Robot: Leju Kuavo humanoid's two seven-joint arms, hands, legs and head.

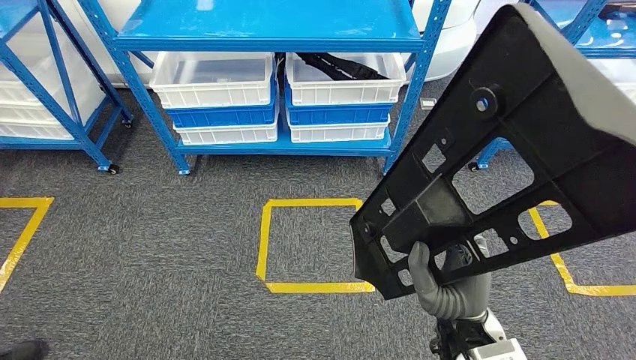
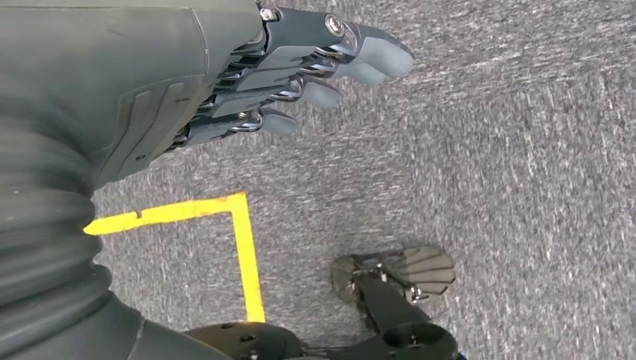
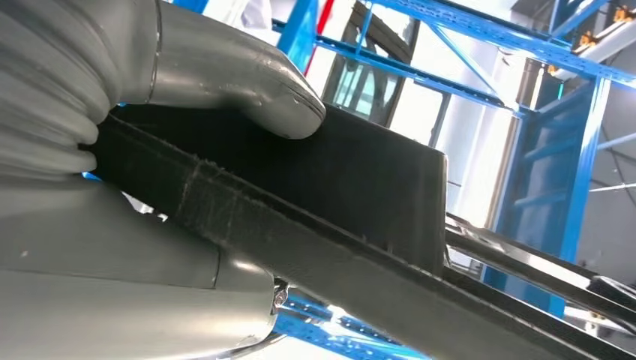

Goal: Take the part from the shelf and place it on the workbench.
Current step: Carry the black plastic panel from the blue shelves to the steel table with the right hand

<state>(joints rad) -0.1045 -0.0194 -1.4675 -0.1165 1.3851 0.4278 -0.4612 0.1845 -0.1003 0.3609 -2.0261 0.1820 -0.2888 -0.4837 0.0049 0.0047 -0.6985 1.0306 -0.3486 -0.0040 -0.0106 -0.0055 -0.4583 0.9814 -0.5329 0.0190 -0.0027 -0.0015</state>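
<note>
The part (image 1: 510,150) is a large flat black plastic panel with several cut-out holes. It stands tilted in the air at the right of the head view, close to the camera. My right hand (image 1: 444,283) grips its lower edge from below, thumb on the near face. In the right wrist view the thumb (image 3: 247,82) presses on the black part (image 3: 352,187), which runs away from the palm. My left hand (image 2: 300,75) hangs over the grey carpet with fingers stretched out and holds nothing.
A blue shelf (image 1: 270,34) stands ahead with white bins (image 1: 214,79) on its low level; one bin holds another black part (image 1: 345,66). More blue shelving stands at the left (image 1: 45,90) and right. Yellow tape squares (image 1: 311,244) mark the grey carpet.
</note>
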